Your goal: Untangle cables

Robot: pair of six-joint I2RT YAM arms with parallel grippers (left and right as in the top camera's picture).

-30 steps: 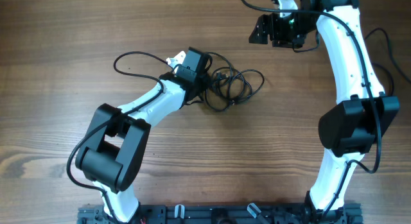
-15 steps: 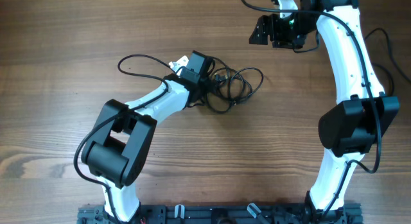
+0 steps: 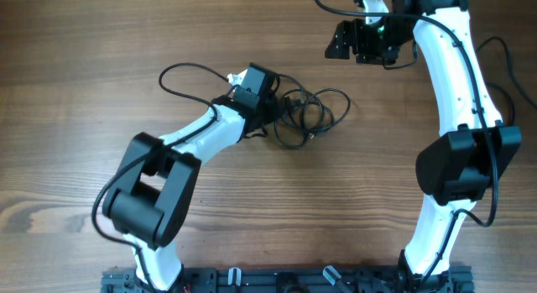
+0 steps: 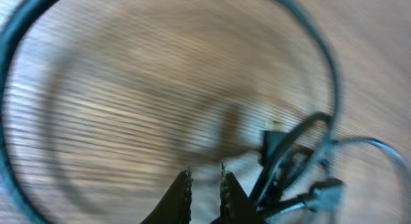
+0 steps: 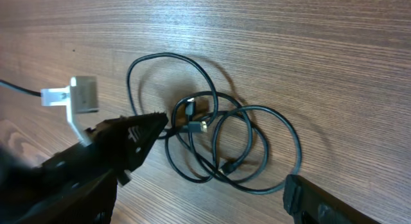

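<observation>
The cables (image 3: 309, 112) are thin black cords in overlapping loops with small plugs, lying at the table's middle. They also show in the right wrist view (image 5: 218, 140). In the blurred left wrist view, they (image 4: 289, 160) lie just right of the fingertips. My left gripper (image 3: 270, 111) is at the bundle's left edge, low over the table. Its fingers (image 4: 205, 179) are nearly together with a strand of cable in the narrow gap. My right gripper (image 3: 352, 41) is raised at the far right, with its fingers (image 5: 192, 198) wide apart and empty.
A black wire loop (image 3: 180, 79) runs from the left wrist across the table to the left of the bundle. The left gripper's white bracket also shows in the right wrist view (image 5: 82, 95). The arm bases stand at the front edge.
My left arm has moved a little to the right, and its wire loop has followed. The cable bundle has shifted slightly right. The right arm has not moved.
</observation>
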